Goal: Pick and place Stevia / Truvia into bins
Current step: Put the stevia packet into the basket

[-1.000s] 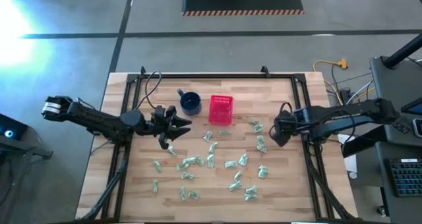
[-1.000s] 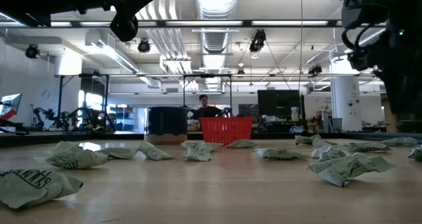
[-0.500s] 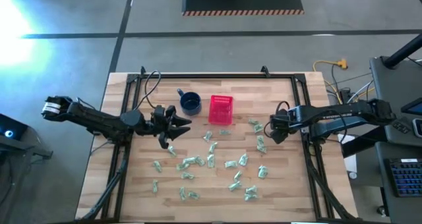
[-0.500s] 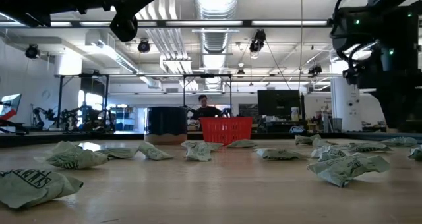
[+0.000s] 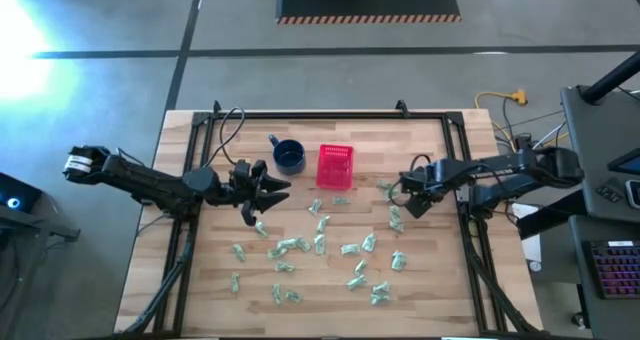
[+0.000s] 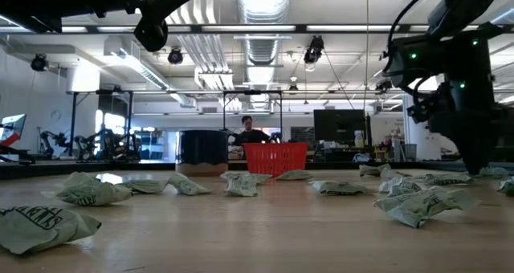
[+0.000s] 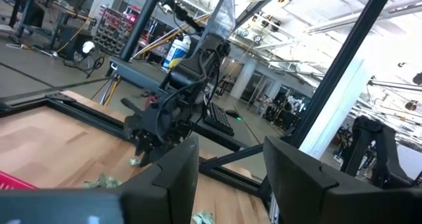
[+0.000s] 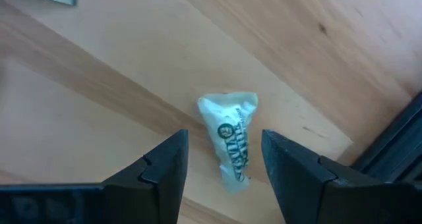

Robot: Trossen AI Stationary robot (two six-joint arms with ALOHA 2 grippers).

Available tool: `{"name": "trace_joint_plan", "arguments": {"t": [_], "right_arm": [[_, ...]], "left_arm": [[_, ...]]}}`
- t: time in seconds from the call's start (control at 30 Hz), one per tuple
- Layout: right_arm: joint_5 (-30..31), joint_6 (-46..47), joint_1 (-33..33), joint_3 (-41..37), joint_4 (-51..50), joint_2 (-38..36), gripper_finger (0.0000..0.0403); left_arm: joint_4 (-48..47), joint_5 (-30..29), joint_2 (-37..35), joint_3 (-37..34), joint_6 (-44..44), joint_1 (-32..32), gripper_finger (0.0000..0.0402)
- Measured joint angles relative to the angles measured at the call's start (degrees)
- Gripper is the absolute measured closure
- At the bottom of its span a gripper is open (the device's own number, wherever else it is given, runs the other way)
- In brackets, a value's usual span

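Right gripper point(image 8: 224, 168), jaws spread, straddles 1 sachet point(image 8: 231, 141) lying lengthwise between them.

Grey concrete floor point(image 5: 300, 75) with a hazard-striped dark mat point(image 5: 368, 2), exposed silver ceiling ducts point(image 6: 263, 44) — bright strip lights, a white pillar point(image 6: 419, 127), distant workbenches.

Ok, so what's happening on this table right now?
The right gripper, open, is over the table's right side, pointing down at one green-and-white sachet framed between its fingers, not yet gripped. The left gripper, also open and empty, waits above the table near the blue mug. Many sachets lie scattered on the wood. The red basket looks empty.
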Motion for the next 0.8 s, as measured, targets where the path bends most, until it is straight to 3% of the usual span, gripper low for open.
{"name": "trace_joint_plan", "arguments": {"t": [0.33, 0.8], "right_arm": [[-0.85, -3.71, -1.72, 0.24, 1.15, 3.82, 0.0269], [-1.8, -5.58, -1.75, 0.12, 3.88, 2.0, 0.0388]], "left_arm": [[-0.04, -0.02, 0.41, -0.04, -0.17, 0.0, 0.0246], [-0.07, -0.04, 0.72, -0.32, -0.22, 0.0, 0.0246]]}}
